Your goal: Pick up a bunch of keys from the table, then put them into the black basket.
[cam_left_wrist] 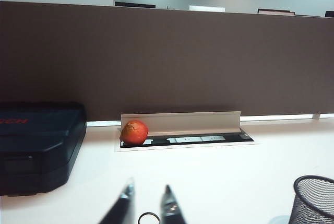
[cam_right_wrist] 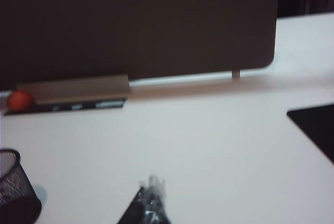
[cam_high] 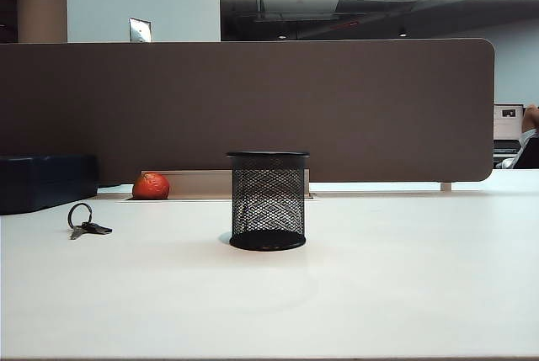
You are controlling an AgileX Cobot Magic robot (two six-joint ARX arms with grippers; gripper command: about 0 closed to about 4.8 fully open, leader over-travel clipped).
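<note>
The bunch of keys (cam_high: 84,222) lies on the white table (cam_high: 379,277) at the left: a round metal ring with dark keys. The black basket (cam_high: 268,201), a wire-mesh cup, stands upright at the middle. Neither arm shows in the exterior view. In the left wrist view my left gripper (cam_left_wrist: 147,192) is open by a narrow gap, and the key ring (cam_left_wrist: 149,217) shows on the table between its fingers, not gripped. The basket's rim (cam_left_wrist: 314,200) is off to one side. My right gripper (cam_right_wrist: 152,187) is shut and empty above bare table, with the basket (cam_right_wrist: 15,187) apart from it.
An orange-red fruit (cam_high: 151,186) sits in the cable tray at the foot of the brown partition (cam_high: 253,100). A dark blue box (cam_high: 46,180) stands at the far left, behind the keys. A dark flat shape (cam_right_wrist: 315,127) lies at the table's right.
</note>
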